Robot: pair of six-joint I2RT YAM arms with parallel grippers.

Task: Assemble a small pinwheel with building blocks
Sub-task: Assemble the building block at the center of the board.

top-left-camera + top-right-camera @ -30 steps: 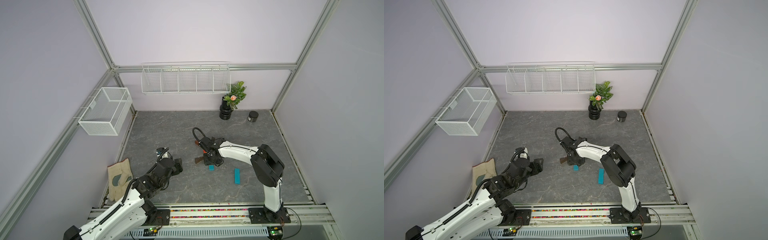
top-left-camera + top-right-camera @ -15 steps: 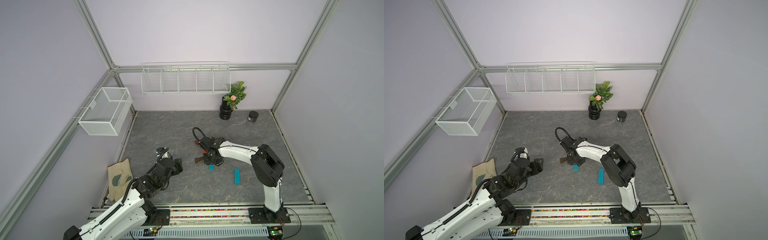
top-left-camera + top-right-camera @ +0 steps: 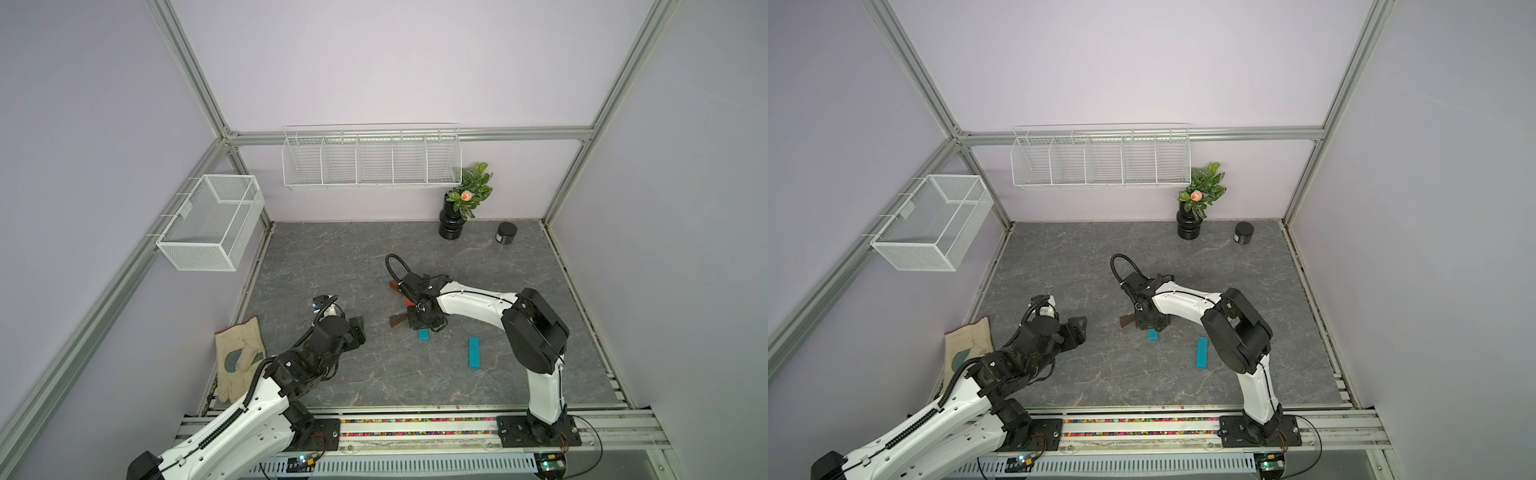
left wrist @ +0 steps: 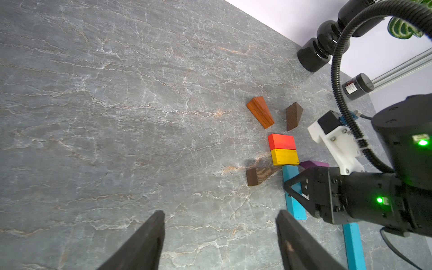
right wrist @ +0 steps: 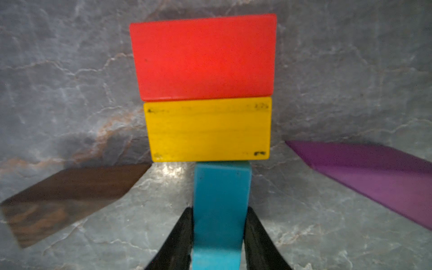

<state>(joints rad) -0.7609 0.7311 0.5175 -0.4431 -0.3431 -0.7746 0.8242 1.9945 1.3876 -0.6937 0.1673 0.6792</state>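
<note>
Black fingers [image 4: 152, 243] of the left gripper [image 4: 219, 233] stand wide apart with nothing between them, hanging over the grey stone-patterned table [image 3: 374, 374] close to the arms' bases. A padded glove [image 3: 239, 357] lies beside that arm at the table's left edge. A little further in, a second teal bar [image 3: 474, 352] lies loose and alone near the right arm.

Beyond it, the right gripper [image 5: 221, 240] is closed on a teal bar [image 5: 222, 191], its two fingertips [image 5: 177, 240] pressed against the bar's long sides in the right wrist view. The bar lies flat, its far end butted against the yellow block [image 5: 208, 131]. That block touches the red block [image 5: 203, 58] behind it. These form the middle of the pinwheel [image 4: 282, 149], partly built at the table's centre.

A dark brown wedge [image 5: 70, 198] lies on the left arm's side, its tip just beside the yellow block's near corner. A purple wedge [image 5: 369, 173] lies on the opposite side, a small gap away. Past the red block, an orange-brown wedge [image 4: 260, 112] and another dark wedge [image 4: 293, 115] lie near it, apart from it and from each other.

At the back wall stand a black vase [image 3: 451, 224] holding a green plant and a black round jar [image 3: 506, 232]. A long wire rack [image 3: 372, 160] hangs above them, and a white mesh basket [image 3: 212, 228] hangs on the left wall.
</note>
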